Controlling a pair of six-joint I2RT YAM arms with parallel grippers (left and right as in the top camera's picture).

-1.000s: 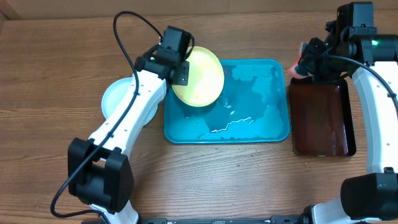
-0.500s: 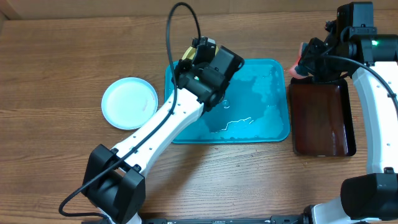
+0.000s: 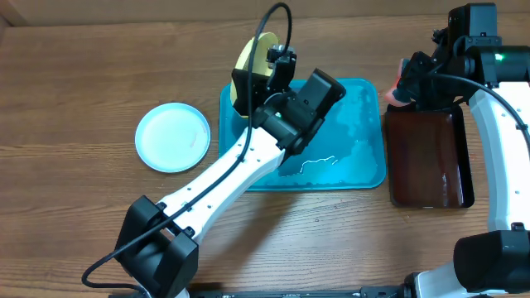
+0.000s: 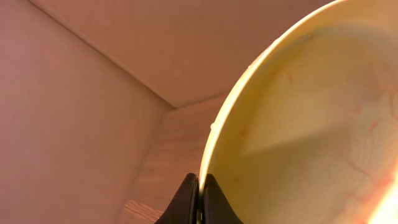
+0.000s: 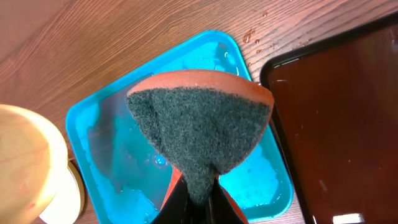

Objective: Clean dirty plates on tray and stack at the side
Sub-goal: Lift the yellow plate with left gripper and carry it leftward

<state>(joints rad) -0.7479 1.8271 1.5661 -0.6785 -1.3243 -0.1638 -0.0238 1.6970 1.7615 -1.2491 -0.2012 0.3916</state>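
Yellow plate [image 4: 298, 124]: light, stiff plastic, probably wet and slippery; pinched at rim by left gripper [image 4: 199, 193], tipped on edge over far left corner of tray [image 3: 356, 141]. Right gripper [image 5: 198, 199]: clenched on sponge [image 5: 199, 124].

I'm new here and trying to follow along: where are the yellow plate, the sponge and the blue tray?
yellow plate [image 3: 248, 62], overhead view, its exposed upper half.
sponge [image 5: 199, 130], right wrist view, green scouring side.
blue tray [image 3: 364, 153], overhead view, bare floor near right edge.
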